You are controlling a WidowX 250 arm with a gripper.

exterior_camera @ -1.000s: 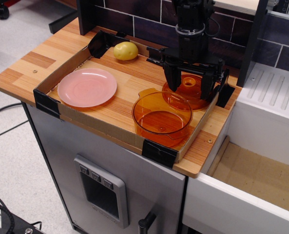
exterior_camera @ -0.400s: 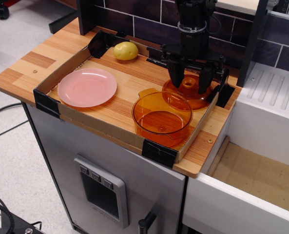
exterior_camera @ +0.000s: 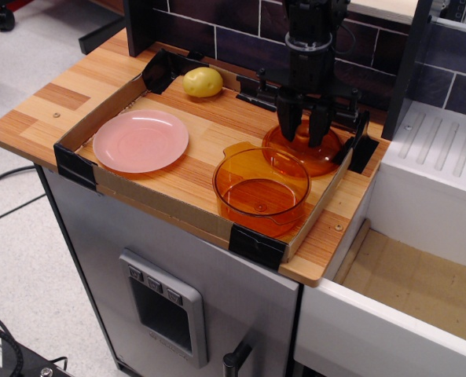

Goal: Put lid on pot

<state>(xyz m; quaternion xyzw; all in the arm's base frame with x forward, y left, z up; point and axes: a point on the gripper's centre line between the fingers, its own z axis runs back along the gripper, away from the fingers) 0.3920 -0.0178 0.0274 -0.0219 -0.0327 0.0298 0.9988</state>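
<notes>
The orange pot (exterior_camera: 261, 191) stands open and upright at the front right of the cardboard tray (exterior_camera: 150, 203). The orange lid (exterior_camera: 327, 159) lies flat just behind it at the tray's right end. My gripper (exterior_camera: 304, 132) comes straight down onto the lid's middle. Its two black fingers (exterior_camera: 288, 126) have drawn in on the lid's ring knob, which they mostly hide. The lid still rests on the tray floor.
A pale pink plate (exterior_camera: 141, 140) lies at the tray's left. A yellow potato (exterior_camera: 203, 82) sits at the back. A dark tiled wall (exterior_camera: 233, 35) stands behind, a white sink unit (exterior_camera: 441, 169) to the right. The wooden counter (exterior_camera: 44, 106) drops off at front.
The fingers stood wide apart on either side of the knob a second ago. They have narrowed step by step and now sit against the knob. The lid has not moved.
</notes>
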